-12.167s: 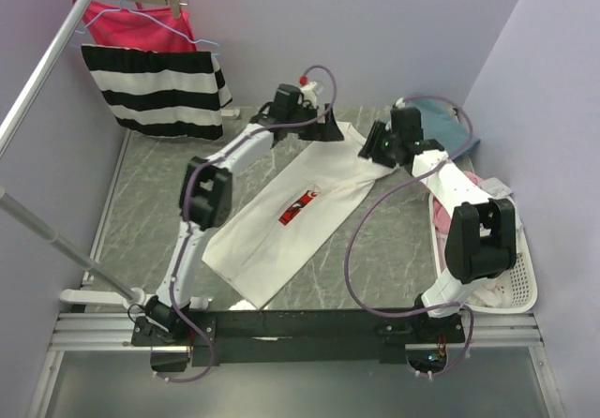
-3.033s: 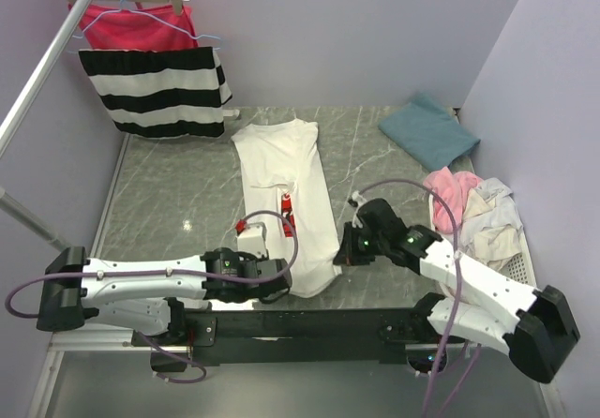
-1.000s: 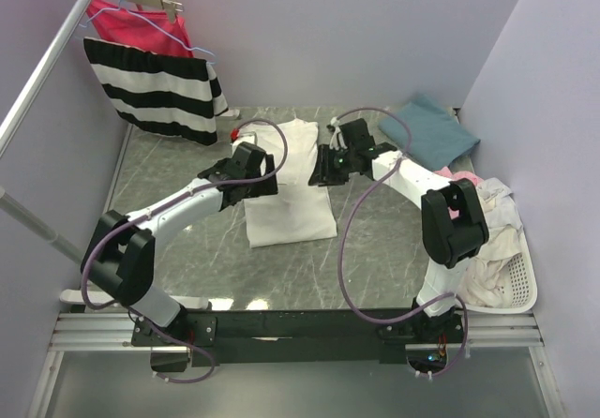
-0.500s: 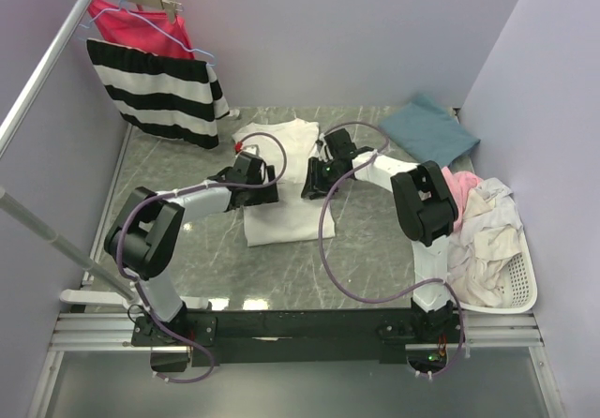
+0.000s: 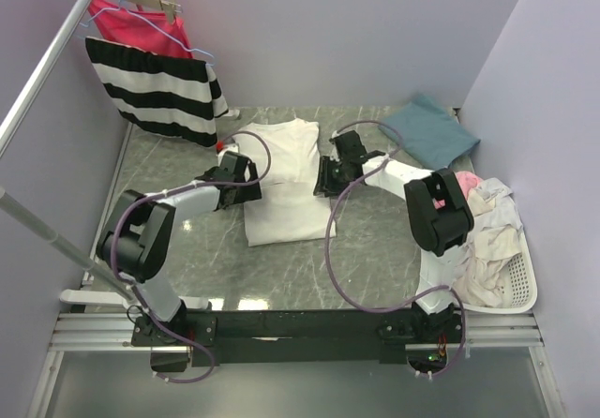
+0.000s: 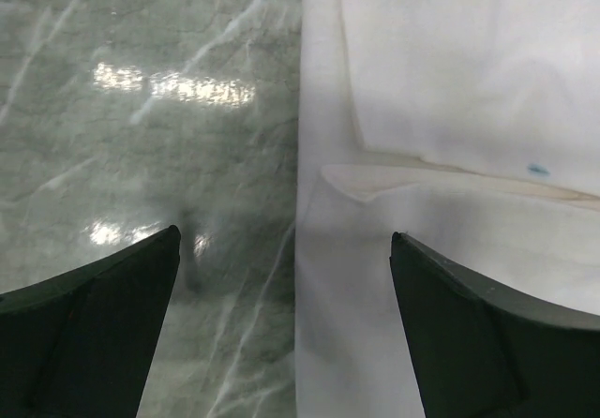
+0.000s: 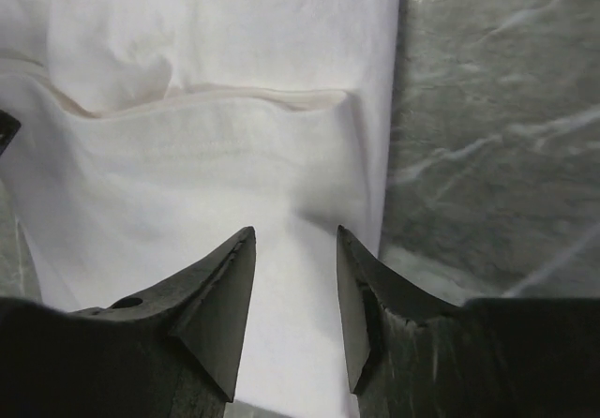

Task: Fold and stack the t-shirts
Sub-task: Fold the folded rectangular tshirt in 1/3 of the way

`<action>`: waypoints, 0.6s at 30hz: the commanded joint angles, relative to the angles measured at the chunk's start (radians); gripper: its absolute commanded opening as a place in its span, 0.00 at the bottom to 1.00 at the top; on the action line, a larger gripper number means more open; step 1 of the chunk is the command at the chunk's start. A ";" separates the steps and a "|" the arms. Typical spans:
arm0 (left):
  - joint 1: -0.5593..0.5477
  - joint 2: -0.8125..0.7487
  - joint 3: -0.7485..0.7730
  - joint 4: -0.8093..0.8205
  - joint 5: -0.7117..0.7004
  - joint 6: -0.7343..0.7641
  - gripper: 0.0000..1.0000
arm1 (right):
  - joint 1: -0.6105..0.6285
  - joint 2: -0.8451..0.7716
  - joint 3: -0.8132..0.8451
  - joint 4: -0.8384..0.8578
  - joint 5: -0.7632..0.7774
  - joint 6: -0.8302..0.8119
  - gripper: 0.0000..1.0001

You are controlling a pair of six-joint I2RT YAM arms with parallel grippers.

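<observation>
A white t-shirt point(image 5: 286, 179) lies folded on the marble table point(image 5: 192, 238), its lower half doubled up over the upper half. My left gripper point(image 5: 249, 186) is at the shirt's left edge, wide open. In the left wrist view this gripper point(image 6: 284, 235) straddles that edge of the white cloth point(image 6: 450, 109) with nothing held. My right gripper point(image 5: 320, 185) sits at the shirt's right edge. Seen from the right wrist, it point(image 7: 295, 231) hovers over the white t-shirt point(image 7: 187, 156), jaws partly apart and empty. A folded teal t-shirt point(image 5: 431, 132) lies at the back right.
A white basket point(image 5: 525, 273) at the right holds a heap of pale and pink t-shirts point(image 5: 483, 226). A black-and-white striped garment point(image 5: 155, 85) and a red-pink one point(image 5: 136, 24) hang at the back left. A metal rail point(image 5: 47, 71) slants down the left side.
Both grippers have slid slightly outward to the folded shirt's side edges. The left arm's elbow has drawn in. The shirt stays folded.
</observation>
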 commanded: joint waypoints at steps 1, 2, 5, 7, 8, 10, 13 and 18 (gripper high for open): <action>-0.004 -0.148 0.006 -0.071 -0.034 0.015 0.99 | -0.027 -0.159 -0.028 0.033 0.035 -0.054 0.48; -0.002 -0.155 0.012 -0.096 -0.021 0.009 0.99 | -0.033 -0.183 -0.030 0.004 0.030 -0.060 0.49; -0.002 -0.184 -0.010 -0.160 0.052 -0.008 0.99 | -0.056 -0.225 -0.065 -0.028 0.009 -0.065 0.56; -0.002 -0.211 -0.061 -0.165 0.095 -0.024 1.00 | -0.068 -0.249 -0.111 -0.039 -0.002 -0.063 0.57; -0.002 -0.225 -0.086 -0.162 0.136 -0.033 0.99 | -0.073 -0.257 -0.131 -0.041 -0.019 -0.063 0.57; -0.002 -0.266 -0.155 -0.156 0.169 -0.056 0.99 | -0.079 -0.278 -0.197 -0.033 -0.036 -0.055 0.57; -0.002 -0.320 -0.241 -0.128 0.239 -0.079 1.00 | -0.090 -0.305 -0.292 0.005 -0.083 -0.043 0.57; -0.002 -0.422 -0.358 -0.076 0.342 -0.120 1.00 | -0.096 -0.332 -0.401 0.044 -0.126 -0.032 0.58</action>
